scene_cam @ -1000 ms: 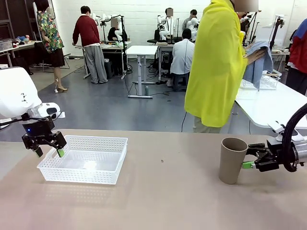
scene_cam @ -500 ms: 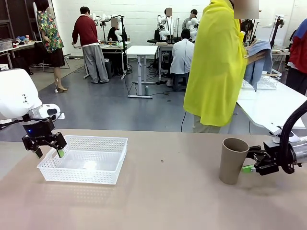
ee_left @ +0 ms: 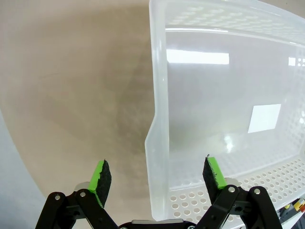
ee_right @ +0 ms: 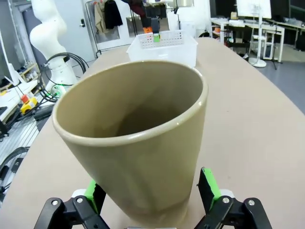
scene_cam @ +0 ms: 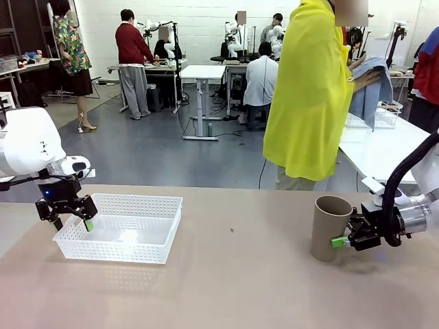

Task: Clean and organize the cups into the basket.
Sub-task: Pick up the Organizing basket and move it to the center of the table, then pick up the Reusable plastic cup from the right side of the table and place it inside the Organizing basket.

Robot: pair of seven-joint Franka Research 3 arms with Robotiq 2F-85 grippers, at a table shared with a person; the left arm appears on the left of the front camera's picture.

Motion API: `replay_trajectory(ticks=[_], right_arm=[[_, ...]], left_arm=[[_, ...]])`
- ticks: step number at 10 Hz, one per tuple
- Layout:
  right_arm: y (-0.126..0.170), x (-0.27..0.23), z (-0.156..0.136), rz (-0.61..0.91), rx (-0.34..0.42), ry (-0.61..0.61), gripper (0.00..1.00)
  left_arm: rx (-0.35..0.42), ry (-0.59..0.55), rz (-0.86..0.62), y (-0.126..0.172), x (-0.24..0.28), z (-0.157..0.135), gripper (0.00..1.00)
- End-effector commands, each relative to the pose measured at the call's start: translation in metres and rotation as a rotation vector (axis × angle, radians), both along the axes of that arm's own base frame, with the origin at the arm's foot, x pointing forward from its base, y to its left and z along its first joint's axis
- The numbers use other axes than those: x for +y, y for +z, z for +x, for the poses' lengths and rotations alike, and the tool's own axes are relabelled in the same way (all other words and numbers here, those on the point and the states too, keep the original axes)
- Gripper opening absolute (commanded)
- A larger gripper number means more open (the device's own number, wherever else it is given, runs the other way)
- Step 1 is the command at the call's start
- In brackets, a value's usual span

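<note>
Now that the right pincer (ee_right: 151,191) has been pushed around the cup (ee_right: 138,143), its base is flanked by spread pads, seemingly unclamped; grasping is due. The basket (scene_cam: 123,247) wall is straddled by the spread left pincer (ee_left: 156,175).

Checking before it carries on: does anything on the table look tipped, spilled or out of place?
Nothing spilled or damaged. The brown cup stands upright between the right gripper's open fingers; the left gripper straddles the empty basket's wall.

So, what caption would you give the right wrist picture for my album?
Right gripper open around the base of a brown cup, white basket at the far end of the table.
</note>
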State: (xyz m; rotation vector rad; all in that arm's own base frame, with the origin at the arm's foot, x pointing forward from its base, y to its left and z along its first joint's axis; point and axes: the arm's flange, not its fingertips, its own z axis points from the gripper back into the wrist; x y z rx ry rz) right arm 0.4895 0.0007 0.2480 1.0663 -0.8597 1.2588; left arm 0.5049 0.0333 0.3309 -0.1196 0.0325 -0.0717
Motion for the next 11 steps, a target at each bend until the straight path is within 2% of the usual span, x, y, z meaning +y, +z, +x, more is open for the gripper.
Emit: replay_trajectory(ticks=[1, 2, 3, 4, 5, 6, 7, 8, 9, 11], right_arm=[[-0.0048, 0.0034, 0.0045, 0.011, -0.017, 0.006, 1.0], [-0.005, 0.0031, 0.0042, 0.012, -0.024, 0.008, 0.42], [-0.0055, 0.0032, 0.0046, 0.01, -0.029, 0.015, 0.41], [-0.0057, 0.0032, 0.0046, 0.012, -0.03, 0.017, 0.0], [-0.0056, 0.0031, 0.0046, 0.01, -0.031, 0.021, 0.0], [-0.0053, 0.0031, 0.005, 0.011, -0.032, 0.02, 0.0], [-0.005, 0.0027, 0.0049, 0.008, -0.031, 0.019, 0.23], [-0.0049, 0.0026, 0.0047, 0.008, -0.034, 0.021, 0.23], [-0.0053, 0.0015, 0.0046, 0.004, -0.034, 0.017, 0.0], [-0.005, -0.0017, 0.0042, 0.007, -0.035, 0.01, 0.0]], left_arm=[[-0.018, -0.009, 0.022, 0.004, 0.0019, 0.0033, 1.0], [-0.022, -0.016, 0.023, 0.0041, 0.0024, 0.0029, 0.65], [-0.018, -0.024, 0.028, 0.0043, 0.003, 0.0024, 0.45], [-0.013, -0.027, 0.031, 0.0047, 0.0032, 0.0019, 0.09], [-0.012, -0.028, 0.033, 0.0057, 0.0032, 0.0018, 0.0], [-0.011, -0.026, 0.033, 0.007, 0.003, 0.0016, 0.0], [-0.01, -0.025, 0.032, 0.0077, 0.0028, 0.0013, 0.0], [-0.009, -0.025, 0.031, 0.0081, 0.0028, 0.0013, 0.08], [-0.003, -0.026, 0.031, 0.0076, 0.0025, 0.0016, 0.0], [0.005, -0.02, 0.027, 0.0084, 0.0025, 0.0018, 0.0]])
